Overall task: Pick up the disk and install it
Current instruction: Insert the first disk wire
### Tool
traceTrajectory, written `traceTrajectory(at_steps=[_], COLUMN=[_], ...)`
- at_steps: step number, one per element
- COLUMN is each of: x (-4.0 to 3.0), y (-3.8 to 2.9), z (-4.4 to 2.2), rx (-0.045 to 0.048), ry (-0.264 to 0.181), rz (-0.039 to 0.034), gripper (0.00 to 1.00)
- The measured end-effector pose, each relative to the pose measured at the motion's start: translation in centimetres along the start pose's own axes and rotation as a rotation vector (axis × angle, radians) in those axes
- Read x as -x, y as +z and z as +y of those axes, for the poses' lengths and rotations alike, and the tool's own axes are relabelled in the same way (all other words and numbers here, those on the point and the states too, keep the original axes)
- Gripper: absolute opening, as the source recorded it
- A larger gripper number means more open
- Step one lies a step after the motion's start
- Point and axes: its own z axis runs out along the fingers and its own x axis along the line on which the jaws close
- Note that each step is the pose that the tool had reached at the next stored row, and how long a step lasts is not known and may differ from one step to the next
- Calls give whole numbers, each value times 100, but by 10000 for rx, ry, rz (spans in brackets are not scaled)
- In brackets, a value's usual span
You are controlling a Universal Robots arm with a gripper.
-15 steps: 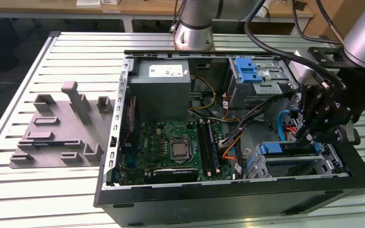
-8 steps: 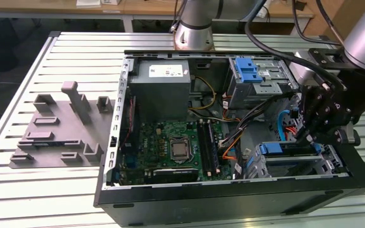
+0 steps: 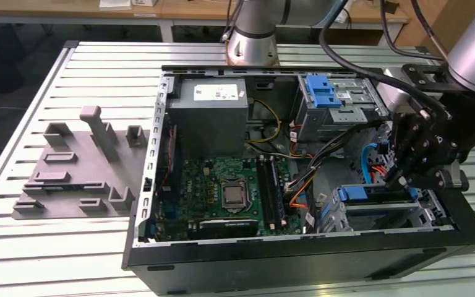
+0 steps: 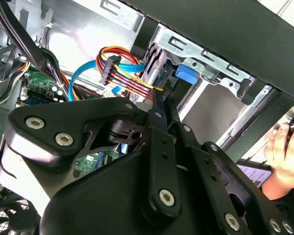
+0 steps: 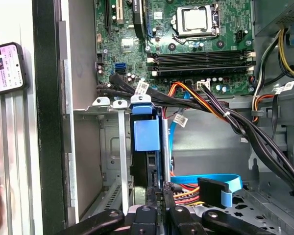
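Sitting on edge in the drive cage at the lower corner of the open computer case (image 3: 151, 185), the disk (image 5: 146, 147) shows its blue caddy tab toward the motherboard (image 5: 196, 44) in the first wrist view. In the exterior view it is the blue-fronted block (image 3: 370, 197) in the cage nearest the exterior view's right. The gripper (image 5: 159, 193) meets the disk's near edge, its jaws pressed close together on that thin edge or against it; a true pinch cannot be told. In my judgement this is the seating stage: pressure should run straight along the cage rails, with the caddy square to the metal walls, so it slides rather than jams. The orange and blue cables (image 5: 206, 188) lie just beside the jaws and could snag. A person's hand (image 4: 284, 152) rests outside the case wall, near a phone (image 5: 7, 68) on the counter (image 3: 23, 111).
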Motion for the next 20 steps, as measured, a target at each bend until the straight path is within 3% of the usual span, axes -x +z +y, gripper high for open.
traceTrajectory(at_steps=[13,20], x=[1,6], y=[15,-7], z=[-13,-13], rx=[123,132], ry=[-4,-4], rz=[4,-7], gripper=[16,16])
